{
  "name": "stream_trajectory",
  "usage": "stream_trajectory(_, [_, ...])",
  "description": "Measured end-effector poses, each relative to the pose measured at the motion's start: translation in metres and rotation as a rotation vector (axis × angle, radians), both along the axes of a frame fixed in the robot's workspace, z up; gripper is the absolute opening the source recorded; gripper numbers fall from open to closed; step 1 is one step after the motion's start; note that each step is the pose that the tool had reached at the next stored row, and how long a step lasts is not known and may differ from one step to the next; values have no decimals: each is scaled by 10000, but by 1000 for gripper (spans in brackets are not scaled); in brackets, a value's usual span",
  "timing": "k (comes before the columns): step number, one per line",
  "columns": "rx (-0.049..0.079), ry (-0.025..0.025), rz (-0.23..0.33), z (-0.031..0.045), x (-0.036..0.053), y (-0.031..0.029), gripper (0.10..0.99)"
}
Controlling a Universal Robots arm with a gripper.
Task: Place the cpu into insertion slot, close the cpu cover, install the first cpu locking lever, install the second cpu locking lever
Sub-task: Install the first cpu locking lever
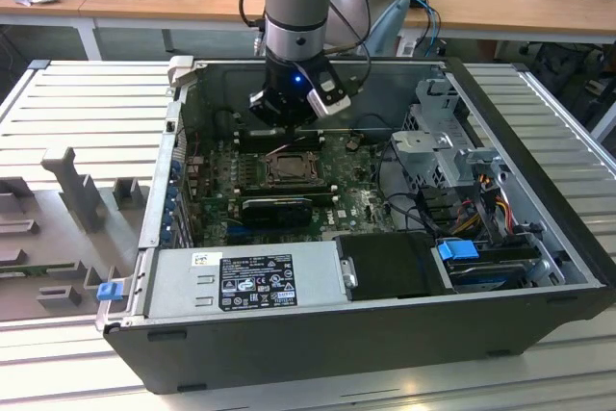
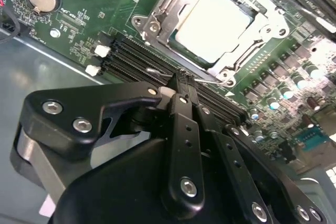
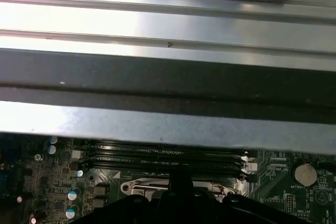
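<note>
Pincer (image 2: 180, 85) narrow, tips together at locking lever (image 2: 210, 80), perhaps pressing it home | cpu (image 2: 212, 24) seated just beyond, cpu cover (image 2: 168, 3) down

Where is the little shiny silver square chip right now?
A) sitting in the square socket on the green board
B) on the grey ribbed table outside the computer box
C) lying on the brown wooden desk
A: in the second wrist view, the small flat square chip with a pale silver-grey metal top lies inside the square metal-rimmed socket on the green circuit board.
</note>
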State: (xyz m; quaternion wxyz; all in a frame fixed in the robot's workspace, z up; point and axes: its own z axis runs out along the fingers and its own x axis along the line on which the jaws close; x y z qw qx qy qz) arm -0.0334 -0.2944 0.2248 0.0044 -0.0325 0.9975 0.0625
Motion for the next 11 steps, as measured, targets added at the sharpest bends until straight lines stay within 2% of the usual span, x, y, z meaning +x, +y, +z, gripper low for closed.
stream_trajectory(7, [1,0,16,-29,43,48,106])
stream_trajectory(11, [2,0,48,-58,75,56,106])
